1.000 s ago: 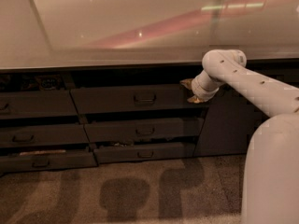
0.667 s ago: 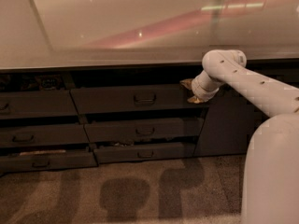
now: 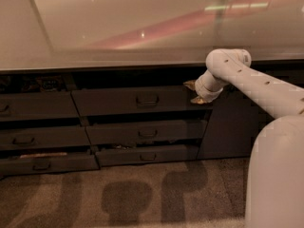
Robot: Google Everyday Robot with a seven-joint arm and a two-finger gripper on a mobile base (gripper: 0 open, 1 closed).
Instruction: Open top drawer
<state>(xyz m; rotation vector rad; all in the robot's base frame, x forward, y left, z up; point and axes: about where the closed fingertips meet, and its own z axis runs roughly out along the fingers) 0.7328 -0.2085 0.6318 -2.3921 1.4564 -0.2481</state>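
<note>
Your gripper [image 3: 194, 92], on the white robot arm [image 3: 247, 80], hangs at the right end of the wide dark grey top drawer [image 3: 109, 102], at three o'clock from its small black loop handle [image 3: 147, 99]. The gold-tipped fingers [image 3: 190, 85] are closed. Nothing has shifted in the past second, so the pull seems not yet begun.

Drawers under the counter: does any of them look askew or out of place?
The bottom left drawer seems slightly ajar, a pale strip showing above its front. The gripper is at the right end of the top drawer, away from its handle.
</note>
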